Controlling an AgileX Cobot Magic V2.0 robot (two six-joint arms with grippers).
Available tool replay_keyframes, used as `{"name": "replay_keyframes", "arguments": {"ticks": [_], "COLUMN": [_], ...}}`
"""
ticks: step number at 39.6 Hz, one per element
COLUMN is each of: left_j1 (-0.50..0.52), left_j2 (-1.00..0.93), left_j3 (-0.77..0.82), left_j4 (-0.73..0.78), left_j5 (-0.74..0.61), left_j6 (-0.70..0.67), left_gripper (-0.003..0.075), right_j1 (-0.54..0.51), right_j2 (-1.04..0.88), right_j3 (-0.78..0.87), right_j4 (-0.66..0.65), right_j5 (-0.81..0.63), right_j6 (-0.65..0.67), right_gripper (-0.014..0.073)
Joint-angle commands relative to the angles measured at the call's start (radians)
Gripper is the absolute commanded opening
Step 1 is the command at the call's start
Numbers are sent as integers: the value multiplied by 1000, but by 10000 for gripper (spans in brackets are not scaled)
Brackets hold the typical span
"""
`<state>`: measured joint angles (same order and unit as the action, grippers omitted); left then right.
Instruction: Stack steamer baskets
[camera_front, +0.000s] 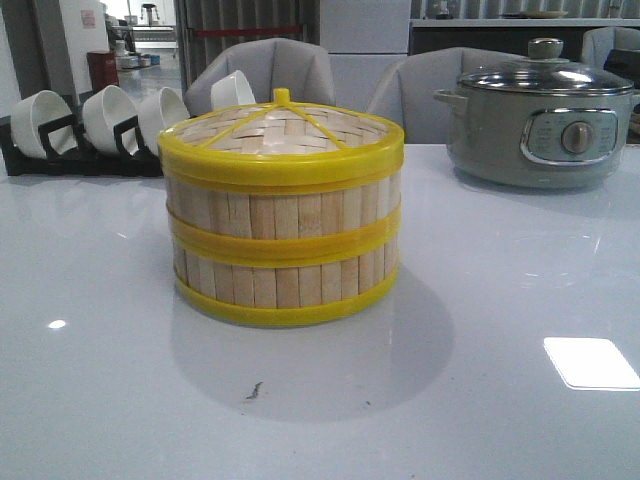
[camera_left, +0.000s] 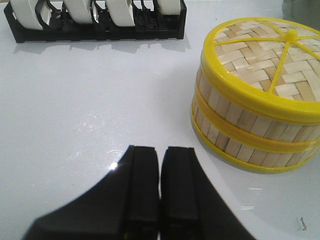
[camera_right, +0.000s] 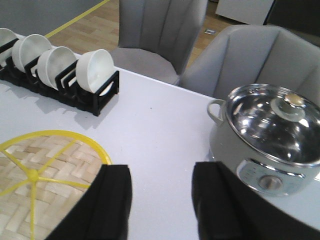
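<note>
The two steamer baskets (camera_front: 285, 250) stood stacked and lidded mid-tabletop, so the left claw (camera_left: 160, 195) was closed empty, the right claw (camera_right: 160, 200) wide.

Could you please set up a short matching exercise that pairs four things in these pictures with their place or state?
Things:
1. steamer baskets
2. electric pot
3. left gripper
4. right gripper

Place or state:
A. fingers spread apart
B. far right of the table, glass lid on
C. stacked two high at the table's middle, woven lid on top
D. fingers pressed together, holding nothing

Pairs: 1-C, 2-B, 3-D, 4-A
</note>
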<state>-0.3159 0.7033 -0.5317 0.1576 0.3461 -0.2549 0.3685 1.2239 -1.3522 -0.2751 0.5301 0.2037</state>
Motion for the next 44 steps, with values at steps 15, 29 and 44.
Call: {"name": "replay_keyframes", "arguments": {"ticks": [15, 29, 44], "left_j1": [2, 2, 2], "left_j2": [2, 2, 2], "left_j3": [-30, -30, -30], "left_j4": [4, 4, 4], "left_j5": [-86, -86, -86], "left_j6": [-7, -7, -7], "left_gripper": [94, 94, 94], "right_j1": [-253, -262, -294], "right_j2": [-498, -815, -1053], "right_j3": [553, 839, 1045], "right_j4": [1, 1, 1], "right_j5": [-337, -366, -363], "right_j6": [1, 1, 1], "right_gripper": [394, 394, 383]}}
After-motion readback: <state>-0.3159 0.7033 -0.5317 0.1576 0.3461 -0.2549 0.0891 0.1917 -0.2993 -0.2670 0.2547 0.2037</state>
